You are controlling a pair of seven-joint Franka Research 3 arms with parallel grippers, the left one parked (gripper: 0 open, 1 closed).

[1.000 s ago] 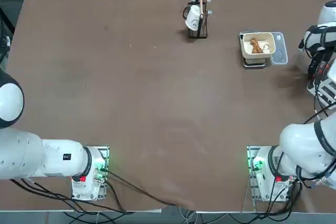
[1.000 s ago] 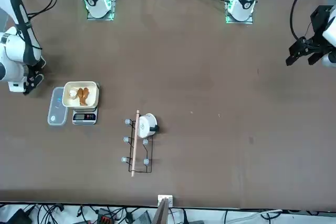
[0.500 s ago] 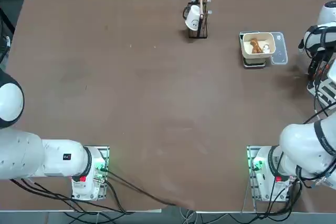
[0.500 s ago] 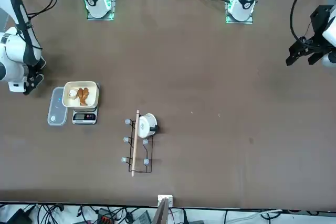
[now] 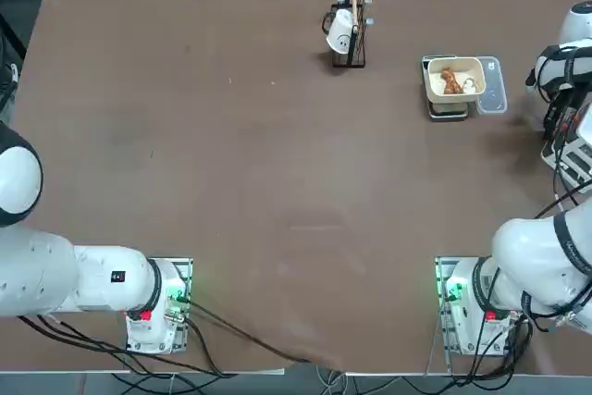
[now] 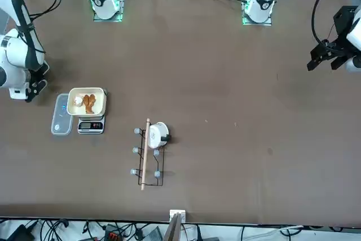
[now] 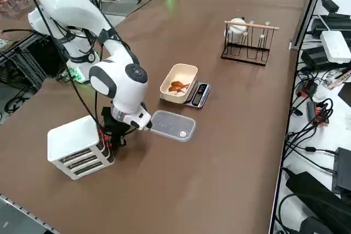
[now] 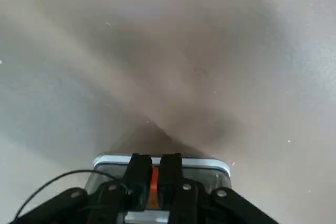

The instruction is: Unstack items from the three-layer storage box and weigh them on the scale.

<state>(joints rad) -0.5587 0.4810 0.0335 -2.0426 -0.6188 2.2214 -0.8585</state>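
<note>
Brown and matte, the table carries everything we see, with cables and power gear along its edges. At its right edge, near the working arm, stands the three-layer storage box, a pale tiered rack with small red parts on the side that faces the arm.

The tool is low at that side of the rack. In the wrist view we see its two dark fingers drawn close together on a small orange-red tab at the front of a clear drawer; we cannot tell how firmly they grip it.

Just beside the rack, on its far side, lies a translucent bluish plate, flat on the table. Beyond it sits the scale, dark grey, with a cream tray resting on it. We see two items in the tray: a brown lumpy piece and a smaller white roundish piece, lying next to each other.

Farther left along the far side of the table stands a thin dark cup stand with a wooden bar on top, and a white cup with a face mark hangs on it. Stand and scale are well apart.
</note>
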